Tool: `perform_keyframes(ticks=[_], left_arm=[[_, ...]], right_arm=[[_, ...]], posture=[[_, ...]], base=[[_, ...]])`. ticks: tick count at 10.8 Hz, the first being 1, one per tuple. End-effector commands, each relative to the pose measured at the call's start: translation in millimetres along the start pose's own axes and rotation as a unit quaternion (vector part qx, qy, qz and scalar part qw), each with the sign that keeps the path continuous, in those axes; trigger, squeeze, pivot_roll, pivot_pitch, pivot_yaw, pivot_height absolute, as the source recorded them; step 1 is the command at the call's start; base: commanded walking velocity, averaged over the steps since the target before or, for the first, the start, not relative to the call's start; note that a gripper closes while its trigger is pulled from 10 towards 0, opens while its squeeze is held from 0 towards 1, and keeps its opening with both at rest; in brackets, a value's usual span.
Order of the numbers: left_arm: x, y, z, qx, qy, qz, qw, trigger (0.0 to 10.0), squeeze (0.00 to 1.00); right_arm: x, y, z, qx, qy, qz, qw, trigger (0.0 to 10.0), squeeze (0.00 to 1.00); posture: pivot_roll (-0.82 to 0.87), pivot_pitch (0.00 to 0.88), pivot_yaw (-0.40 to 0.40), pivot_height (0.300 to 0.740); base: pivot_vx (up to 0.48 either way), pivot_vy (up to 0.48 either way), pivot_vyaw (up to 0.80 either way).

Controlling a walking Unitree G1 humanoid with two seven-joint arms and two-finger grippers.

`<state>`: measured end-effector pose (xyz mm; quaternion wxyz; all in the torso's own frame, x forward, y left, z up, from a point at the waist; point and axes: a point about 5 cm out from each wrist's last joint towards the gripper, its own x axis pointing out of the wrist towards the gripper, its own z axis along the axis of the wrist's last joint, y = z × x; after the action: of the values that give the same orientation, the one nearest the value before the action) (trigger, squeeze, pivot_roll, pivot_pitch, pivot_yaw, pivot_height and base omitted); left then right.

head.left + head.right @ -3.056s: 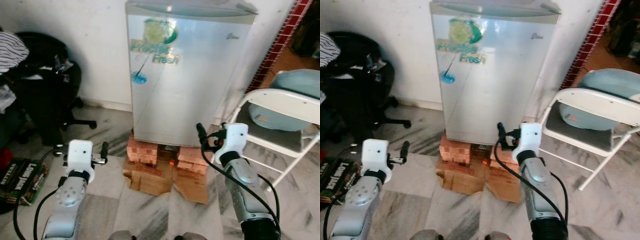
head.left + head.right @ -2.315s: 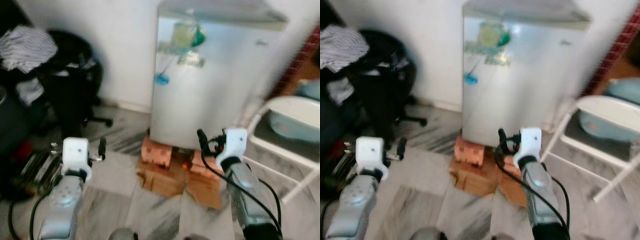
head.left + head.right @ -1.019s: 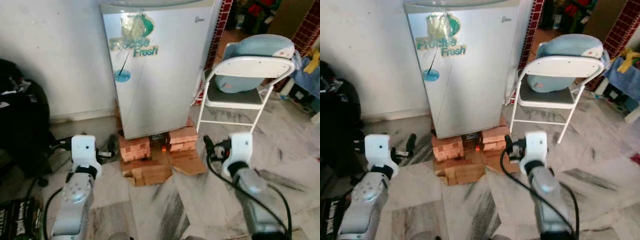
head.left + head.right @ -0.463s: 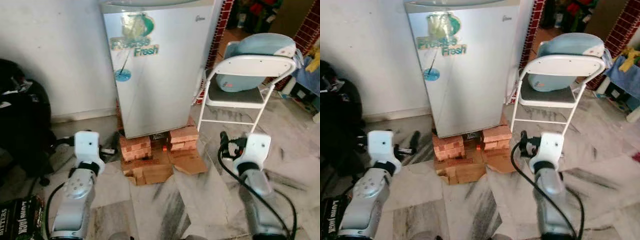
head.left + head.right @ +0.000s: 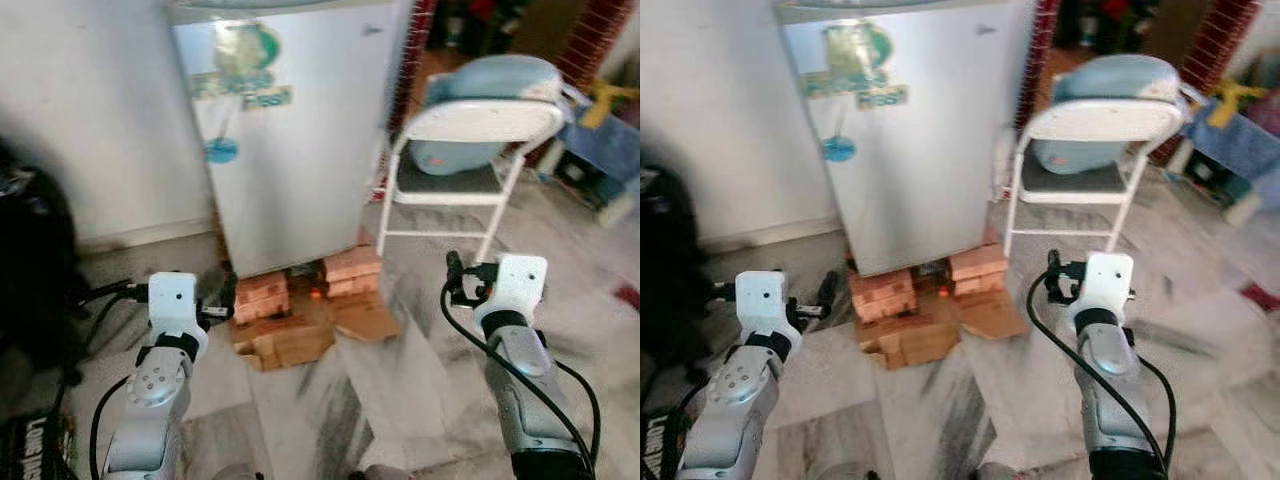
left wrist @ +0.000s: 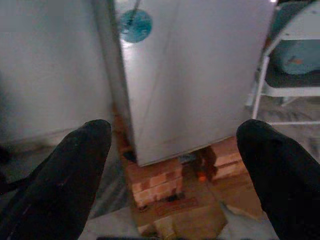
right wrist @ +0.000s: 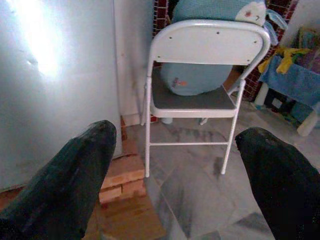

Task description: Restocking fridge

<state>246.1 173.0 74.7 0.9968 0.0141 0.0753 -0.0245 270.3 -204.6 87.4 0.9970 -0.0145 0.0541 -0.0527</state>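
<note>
A silver mini fridge (image 5: 290,140) with a green and blue sticker stands against the white wall, its door shut. It rests on stacks of red bricks (image 5: 262,295) over flattened cardboard (image 5: 300,340). My left gripper (image 6: 175,127) is open and holds nothing; it points at the fridge's lower front from a short way off. My right gripper (image 7: 177,131) is open too, with nothing between its fingers, and faces the white folding chair (image 7: 200,50). Both arms are held out low over the marble floor.
The white folding chair (image 5: 470,150) stands just right of the fridge with a pale blue bundle (image 5: 490,80) on its seat. A black office chair (image 5: 30,250) is at the left, a printed box (image 5: 30,440) lies at the lower left, and blue items (image 5: 600,140) at the far right.
The whole picture has shifted slightly and gone blurry, so the camera has moved. The fridge door has stayed shut and both grippers are still open in front of me.
</note>
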Motion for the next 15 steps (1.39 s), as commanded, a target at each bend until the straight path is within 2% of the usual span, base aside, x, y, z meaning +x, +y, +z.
perform_keyframes(ticks=[1,3,5,6,11,15], left_arm=[[0.4,0.8,0.4,0.004,0.002,-0.005,1.0,10.0,0.0],[2.6,6.2,2.6,0.009,-0.002,0.005,1.0,10.0,0.0],[2.9,5.5,2.7,0.01,-0.002,0.004,1.0,10.0,0.0],[3.1,5.4,2.7,0.009,-0.001,0.003,1.0,10.0,0.0],[5.0,4.0,0.9,0.011,0.006,0.0,1.0,10.0,0.0],[5.4,0.4,2.6,0.005,0.002,-0.014,1.0,10.0,0.0]], right_arm=[[2.7,3.0,2.7,-0.005,-0.007,0.011,1.0,10.0,0.0],[6.4,-3.5,4.5,-0.003,-0.007,0.002,1.0,10.0,0.0],[5.8,-1.2,4.4,-0.001,-0.007,0.002,1.0,10.0,0.0],[4.9,-0.3,3.1,-0.001,-0.006,0.003,1.0,10.0,0.0],[6.5,-0.8,2.6,-0.002,-0.006,0.001,1.0,10.0,0.0],[8.9,1.2,3.1,-0.001,-0.007,0.004,1.0,10.0,0.0]], posture=[[0.06,0.0,-0.017,0.74],[0.06,0.0,-0.019,0.74],[0.06,0.0,-0.019,0.74],[0.06,0.0,-0.017,0.74],[0.06,0.0,-0.012,0.74],[0.06,0.0,-0.012,0.74]], base=[[0.0,0.255,-0.49],[0.0,0.0,-0.21],[0.0,0.0,-0.21],[0.0,0.0,-0.61],[0.0,0.454,-0.77],[0.0,0.0,-0.8]])
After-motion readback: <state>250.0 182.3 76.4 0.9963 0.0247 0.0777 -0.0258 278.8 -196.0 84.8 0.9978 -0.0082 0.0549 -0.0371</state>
